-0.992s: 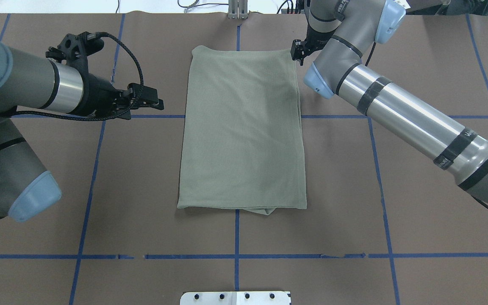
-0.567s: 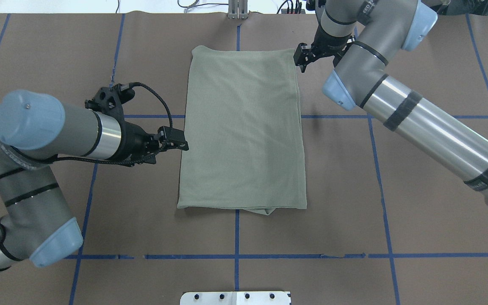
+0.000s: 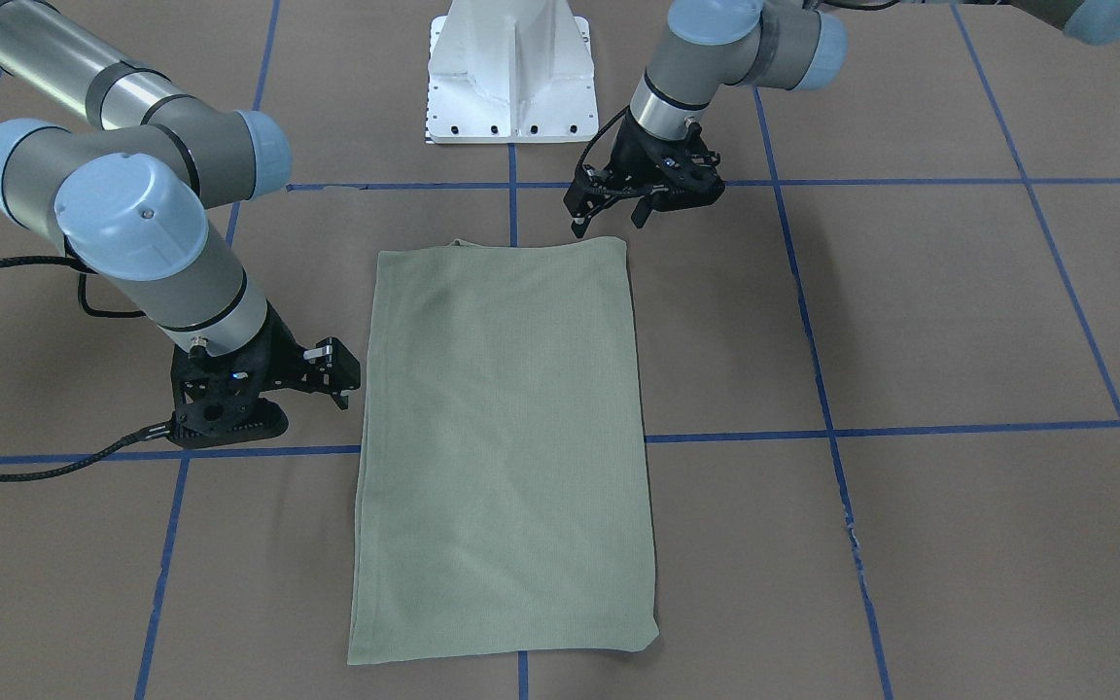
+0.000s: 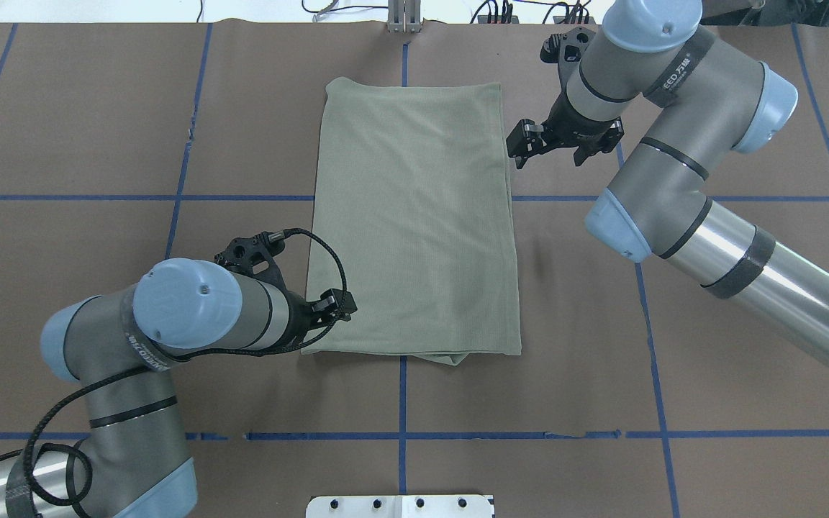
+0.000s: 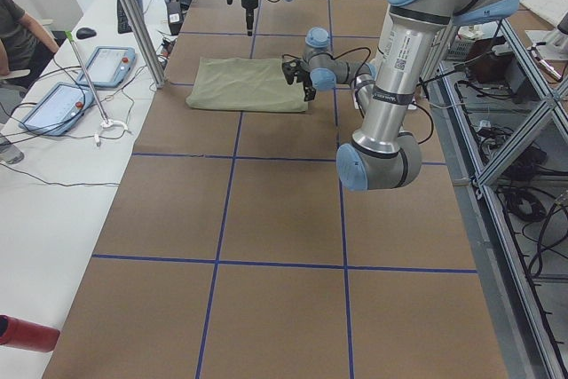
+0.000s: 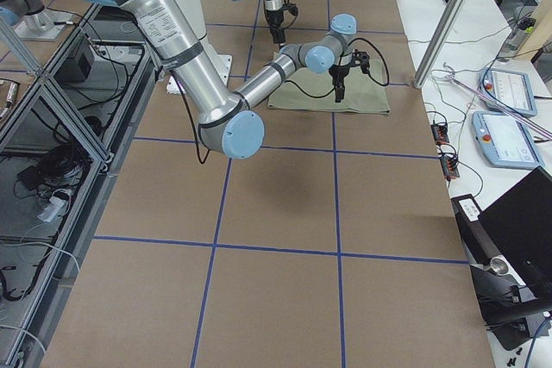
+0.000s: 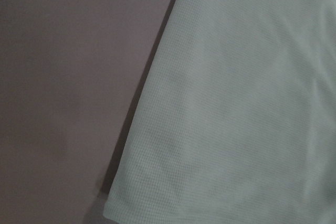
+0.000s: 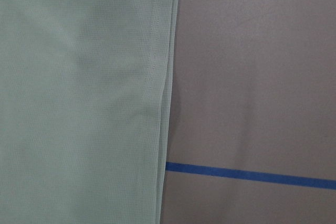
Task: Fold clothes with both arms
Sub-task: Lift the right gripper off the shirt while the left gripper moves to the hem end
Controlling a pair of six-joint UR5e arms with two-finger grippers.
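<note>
The sage-green clothes (image 4: 414, 216) lie folded into a flat upright rectangle mid-table, also visible in the front view (image 3: 502, 447). My left gripper (image 4: 335, 309) hovers open over the garment's left edge, close to its near-left corner; from the front its two fingers (image 3: 607, 224) stand apart just beyond that corner. My right gripper (image 4: 550, 147) hangs open beside the right edge, a little off the cloth. In the front view one of its fingers (image 3: 346, 384) is close to the fabric. The left wrist view shows the clothes' corner (image 7: 226, 103), and the right wrist view their layered edge (image 8: 84, 98). Neither wrist view shows fingers.
Brown table cover (image 4: 673, 324) carries a blue tape grid. The white pedestal base (image 3: 511, 68) stands at the robot's side. A side table with tablets (image 5: 53, 108) and a seated person (image 5: 13, 28) lie beyond the far edge. A red cylinder (image 5: 27, 330) rests there too.
The left arm swung toward the robot, carrying its gripper down the garment's left edge to the near corner. The right gripper moved from the far right corner a short way toward the robot.
</note>
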